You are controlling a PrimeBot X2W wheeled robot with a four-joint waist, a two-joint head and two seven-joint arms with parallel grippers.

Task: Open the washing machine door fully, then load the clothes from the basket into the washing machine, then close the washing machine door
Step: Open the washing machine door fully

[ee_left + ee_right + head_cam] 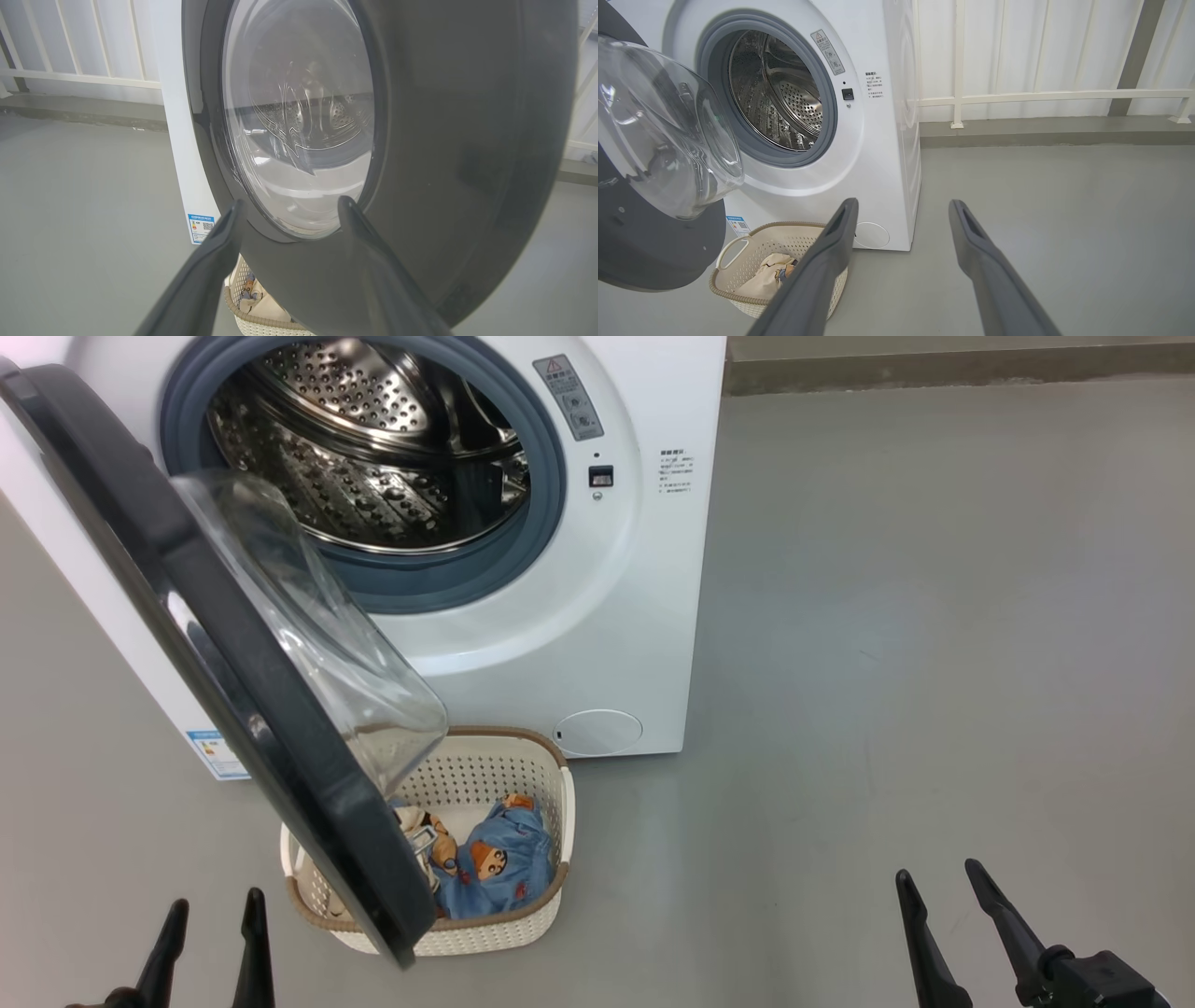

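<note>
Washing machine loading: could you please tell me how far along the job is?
Done: the door is open, though seemingly not fully, and hangs over the basket. In hand: nothing; the left end effector and right end effector are open and empty. Left: swing the door fully open, move the clothes, all in the basket, into the empty drum, then shut the door.

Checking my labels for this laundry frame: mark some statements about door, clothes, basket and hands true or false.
1. The washing machine door stands open. True.
2. The clothes lie inside the drum. False: they lie in the basket, before the washing machine.
3. The left hand and right hand are both open, holding nothing. True.
4. The right hand grips the door. False: it hangs over the floor, away from the door.
</note>
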